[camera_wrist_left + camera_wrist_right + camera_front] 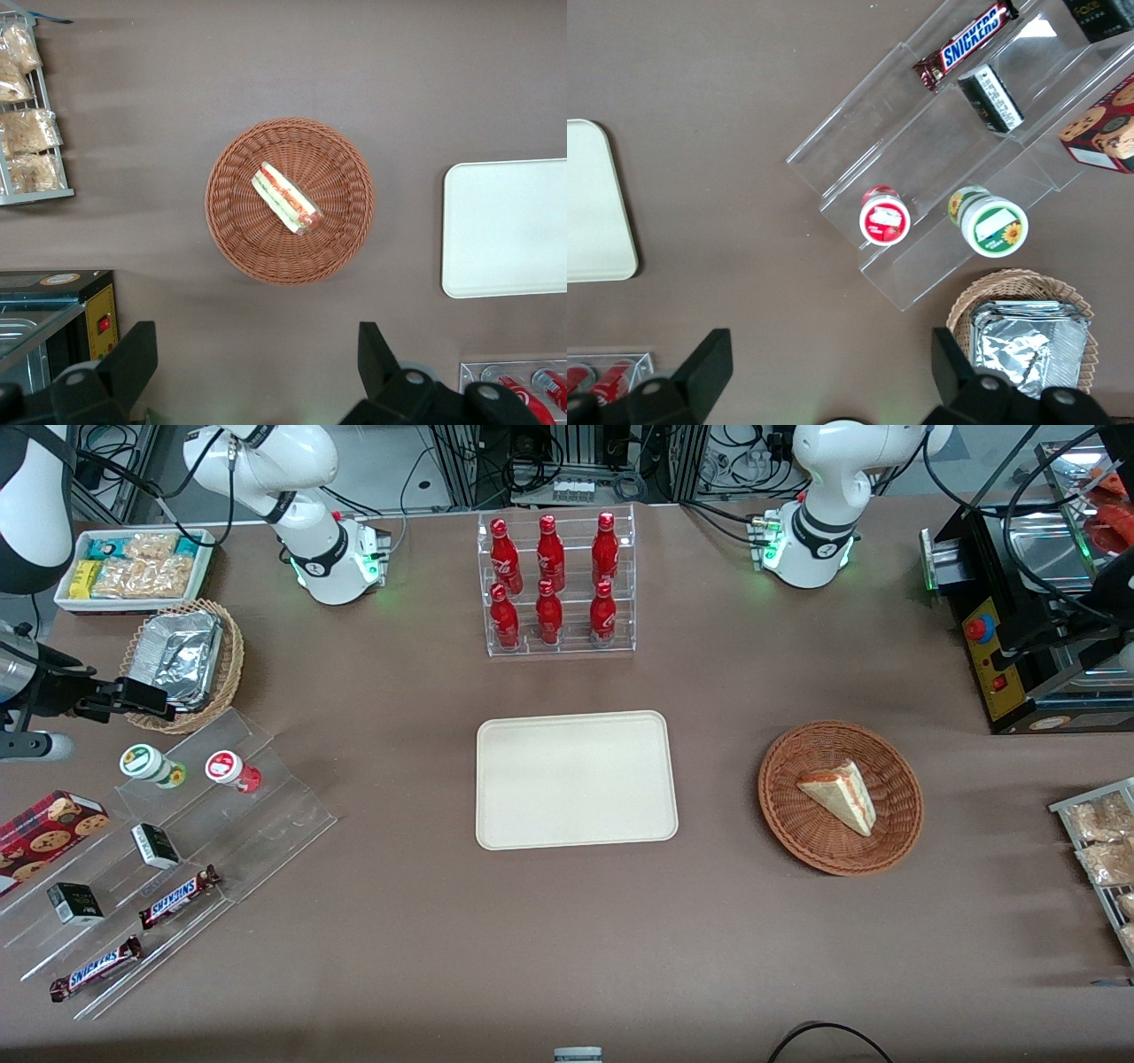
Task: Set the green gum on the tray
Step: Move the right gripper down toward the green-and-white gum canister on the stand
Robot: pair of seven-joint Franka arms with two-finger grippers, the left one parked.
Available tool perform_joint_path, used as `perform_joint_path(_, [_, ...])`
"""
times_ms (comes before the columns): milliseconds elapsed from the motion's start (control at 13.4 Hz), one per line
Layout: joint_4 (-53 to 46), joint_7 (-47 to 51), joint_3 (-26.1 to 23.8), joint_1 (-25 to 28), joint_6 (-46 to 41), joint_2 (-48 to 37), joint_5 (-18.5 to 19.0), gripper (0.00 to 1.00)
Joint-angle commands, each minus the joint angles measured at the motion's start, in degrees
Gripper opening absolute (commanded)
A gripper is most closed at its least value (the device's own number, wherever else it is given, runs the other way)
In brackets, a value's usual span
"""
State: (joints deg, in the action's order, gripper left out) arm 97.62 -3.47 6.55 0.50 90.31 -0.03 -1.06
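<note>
Two small bottles stand side by side on the clear stepped rack (221, 815), lids up for easy picking: the green gum (151, 765) and a red one (232, 771). The hand (828, 376) hovers above them, fingers wide, holding nothing. The tray (576, 779) lies bare mid-desk.

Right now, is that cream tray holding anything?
Empty. The tray shows only bare surface; the green gum stands on the clear stepped shelf, with the open gripper above it.
</note>
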Motion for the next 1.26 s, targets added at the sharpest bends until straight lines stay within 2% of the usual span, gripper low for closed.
perform_joint_path(0, [-1.6, 0.3, 0.2, 0.5, -2.3, 0.5, 1.1, 1.0])
perform_joint_path(298, [-0.1, -0.6, 0.3, 0.1, -1.4, 0.9, 1.1, 1.0])
perform_joint_path(521, [4.3, -6.5, 0.6, -0.2, 2.8, -0.1, 1.2, 1.0])
perform_joint_path(893, [10.1, -27.2, 0.9, -2.5, 9.3, -1.0, 4.6, 1.0])
perform_joint_path(1041, [13.8, -38.8, 1.0, -3.7, 14.6, -1.5, 6.3, 1.0])
perform_joint_path(1190, [17.6, -44.5, 0.8, -6.9, 20.4, -2.1, 6.2, 1.0])
